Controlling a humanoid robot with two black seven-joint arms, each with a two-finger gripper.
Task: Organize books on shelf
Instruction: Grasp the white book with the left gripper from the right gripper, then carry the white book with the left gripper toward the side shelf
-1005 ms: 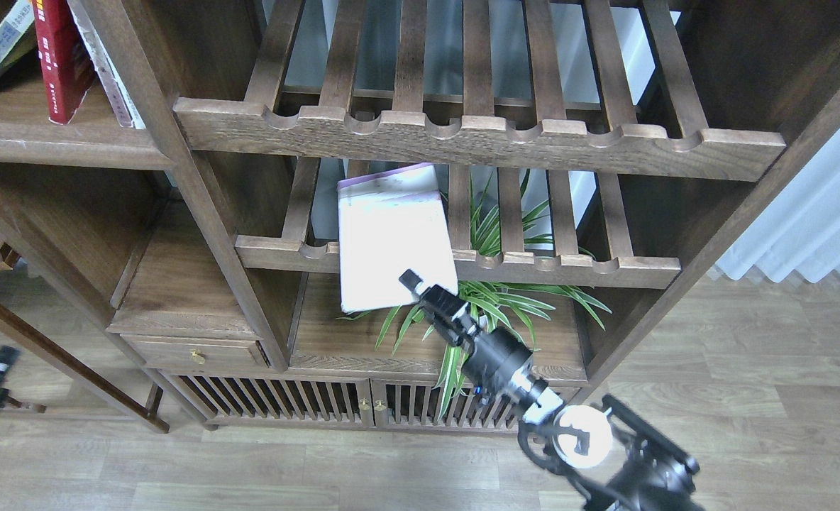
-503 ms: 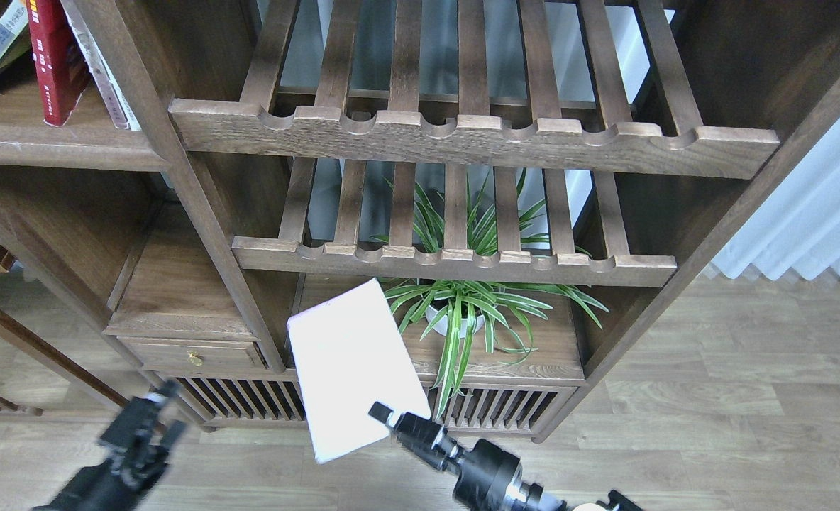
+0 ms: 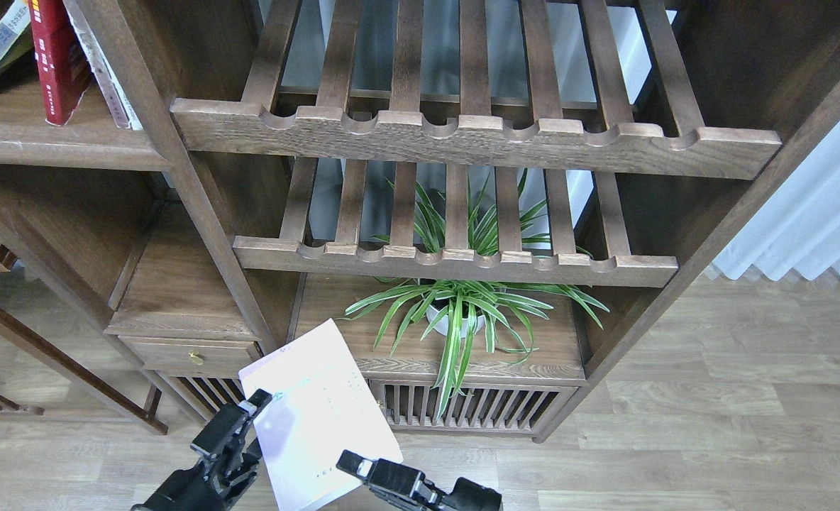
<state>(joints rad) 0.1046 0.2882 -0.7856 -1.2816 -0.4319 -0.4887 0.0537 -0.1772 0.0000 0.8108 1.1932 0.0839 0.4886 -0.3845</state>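
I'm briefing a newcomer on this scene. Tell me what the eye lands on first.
First the pale lavender-white book, low in the middle, held between the left gripper and the right gripper. Next the striped green plant in the cabinet's lower bay, then the red book standing on the shelf at upper left.

I have one view only, from my head. It faces forward and down, close to the wooden shelving unit (image 3: 200, 213) and floor (image 3: 711, 426).
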